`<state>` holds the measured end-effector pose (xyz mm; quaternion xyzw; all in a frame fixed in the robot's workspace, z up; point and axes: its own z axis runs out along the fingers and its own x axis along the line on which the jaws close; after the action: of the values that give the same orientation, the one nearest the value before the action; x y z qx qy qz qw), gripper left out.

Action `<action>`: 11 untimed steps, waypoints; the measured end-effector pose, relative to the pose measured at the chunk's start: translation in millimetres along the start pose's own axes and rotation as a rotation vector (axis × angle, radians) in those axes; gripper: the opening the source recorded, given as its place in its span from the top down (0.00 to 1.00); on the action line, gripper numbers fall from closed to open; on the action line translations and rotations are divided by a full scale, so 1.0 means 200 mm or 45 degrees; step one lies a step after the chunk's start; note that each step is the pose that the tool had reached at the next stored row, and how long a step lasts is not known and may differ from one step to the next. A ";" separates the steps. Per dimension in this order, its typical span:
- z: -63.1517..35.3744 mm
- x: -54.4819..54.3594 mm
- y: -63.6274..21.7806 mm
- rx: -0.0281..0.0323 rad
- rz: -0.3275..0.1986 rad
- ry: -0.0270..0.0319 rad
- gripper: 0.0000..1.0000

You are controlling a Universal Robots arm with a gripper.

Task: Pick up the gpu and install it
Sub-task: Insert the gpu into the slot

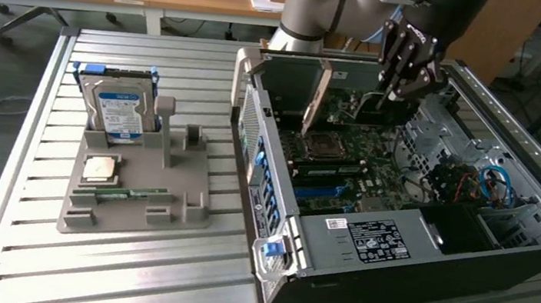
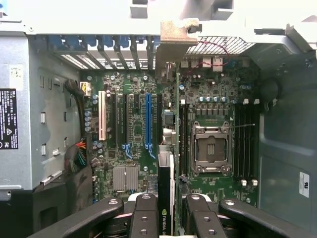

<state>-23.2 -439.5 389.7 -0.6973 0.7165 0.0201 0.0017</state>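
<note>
- Pickup is done by my read; I'm in the install step. My pincer (image 1: 393, 97) is clamped on the gpu (image 1: 346, 83) inside the open case (image 1: 363, 240), at the case's end nearest the desk's (image 1: 131, 274) far edge.
- On the wrist view the pincer (image 2: 171, 210) has a finger on each face of the gpu (image 2: 167, 183), which I see edge-on over the motherboard (image 2: 124, 99).
- The card's line falls between the blue slot (image 2: 147, 124) and the CPU socket (image 2: 212, 148), apart from the blue slot. I can't tell whether its lower edge is touching a slot yet.
- Orientation: the board stands on edge, square to the motherboard. Its long axis runs parallel to the slots, from the bracket (image 2: 178, 34) at the case's rear wall back to my pincer. In the exterior view that is bracket end to the view's left, gripped end to the right.
- As I judge it, the next move calls for keeping the card upright, lining its edge over one slot with the bracket meeting the rear opening, then pressing straight down without twisting.
- Risk as I see it: a tilt would jam the connector.
</note>
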 end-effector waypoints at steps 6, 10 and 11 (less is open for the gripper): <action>0.001 0.00 0.000 0.0000 0.000 0.0001 0.74; 0.009 0.00 0.000 0.0000 0.000 -0.0002 0.74; 0.012 0.00 0.000 0.0000 0.000 -0.0001 0.74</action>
<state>-23.2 -439.5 387.2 -0.6973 0.7165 0.0202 0.0018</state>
